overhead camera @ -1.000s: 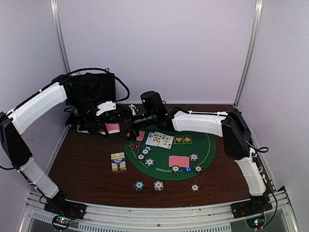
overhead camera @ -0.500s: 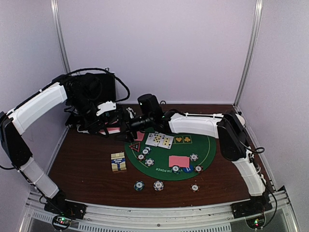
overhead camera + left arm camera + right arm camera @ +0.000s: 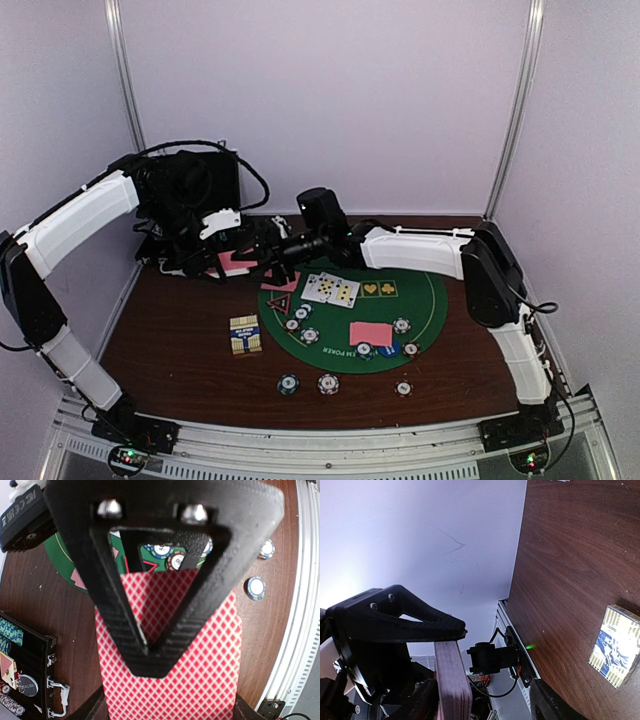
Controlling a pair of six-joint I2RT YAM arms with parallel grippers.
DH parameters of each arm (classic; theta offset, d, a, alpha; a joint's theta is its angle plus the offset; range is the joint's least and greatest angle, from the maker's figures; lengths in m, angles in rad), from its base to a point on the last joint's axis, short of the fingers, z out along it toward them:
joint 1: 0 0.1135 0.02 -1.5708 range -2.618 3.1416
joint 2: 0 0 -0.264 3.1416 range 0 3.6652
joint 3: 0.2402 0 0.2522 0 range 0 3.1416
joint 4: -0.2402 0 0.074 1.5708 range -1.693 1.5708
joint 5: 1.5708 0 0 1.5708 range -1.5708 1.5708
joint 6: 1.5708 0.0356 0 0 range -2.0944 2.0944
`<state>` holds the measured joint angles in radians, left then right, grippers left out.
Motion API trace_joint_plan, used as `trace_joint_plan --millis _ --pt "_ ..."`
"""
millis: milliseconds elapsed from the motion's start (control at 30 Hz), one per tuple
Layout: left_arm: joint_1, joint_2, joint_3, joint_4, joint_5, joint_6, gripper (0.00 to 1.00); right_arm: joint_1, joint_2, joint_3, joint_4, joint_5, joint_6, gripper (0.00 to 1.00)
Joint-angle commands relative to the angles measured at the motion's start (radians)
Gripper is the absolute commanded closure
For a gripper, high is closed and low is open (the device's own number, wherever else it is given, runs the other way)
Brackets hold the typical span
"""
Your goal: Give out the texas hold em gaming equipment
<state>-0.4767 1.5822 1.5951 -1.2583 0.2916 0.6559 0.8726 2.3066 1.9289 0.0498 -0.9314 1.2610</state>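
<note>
My left gripper (image 3: 225,262) is shut on a deck of pink-backed cards (image 3: 233,264) held above the table's back left. In the left wrist view the deck (image 3: 170,645) is held by its sides, under a finger of my right gripper. My right gripper (image 3: 262,256) reaches in from the right with its jaws apart around the deck's end. In the right wrist view the deck's edge (image 3: 452,680) stands close to one finger (image 3: 420,700), with a wide gap to the other. On the green mat (image 3: 425,300) lie face-up cards (image 3: 330,289), a pink-backed card (image 3: 371,333), a triangle marker (image 3: 278,301) and chips (image 3: 310,335).
A black case (image 3: 205,185) stands open at the back left under the left arm. A blue and yellow card box (image 3: 245,334) lies left of the mat. Loose chips (image 3: 328,383) sit near the front edge. Walls close the left, back and right sides.
My right gripper has moved slightly right at the held deck and its jaws have narrowed around it. The left gripper has kept still with the deck.
</note>
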Motion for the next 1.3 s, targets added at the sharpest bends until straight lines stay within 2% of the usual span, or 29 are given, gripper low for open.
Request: trace_joint_plan --millis 0,267,667,767,900,1033,1267 --pt "0.006 -0.02 0.023 0.012 0.018 0.001 1.0 -0.027 -0.037 -0.037 -0.087 0.012 -0.032 0.42" --pt "0.006 -0.019 0.023 0.012 0.018 0.002 1.0 -0.037 -0.085 -0.042 -0.099 0.008 -0.046 0.52" --pt "0.006 -0.016 0.023 0.012 0.01 0.003 1.0 -0.054 -0.146 -0.083 -0.054 -0.001 -0.009 0.84" --pt "0.006 -0.012 0.02 0.012 0.003 0.004 1.0 -0.064 -0.162 -0.104 -0.053 0.003 0.006 0.89" --pt "0.006 -0.009 0.023 0.012 -0.002 0.004 1.0 -0.093 -0.178 -0.176 0.072 -0.005 0.089 0.99" --pt "0.006 -0.01 0.021 0.012 -0.003 0.005 1.0 -0.121 -0.21 -0.246 0.141 -0.013 0.125 1.0" --pt "0.006 -0.014 0.012 0.012 -0.008 0.008 1.0 -0.217 -0.301 -0.357 0.109 -0.015 0.071 1.0"
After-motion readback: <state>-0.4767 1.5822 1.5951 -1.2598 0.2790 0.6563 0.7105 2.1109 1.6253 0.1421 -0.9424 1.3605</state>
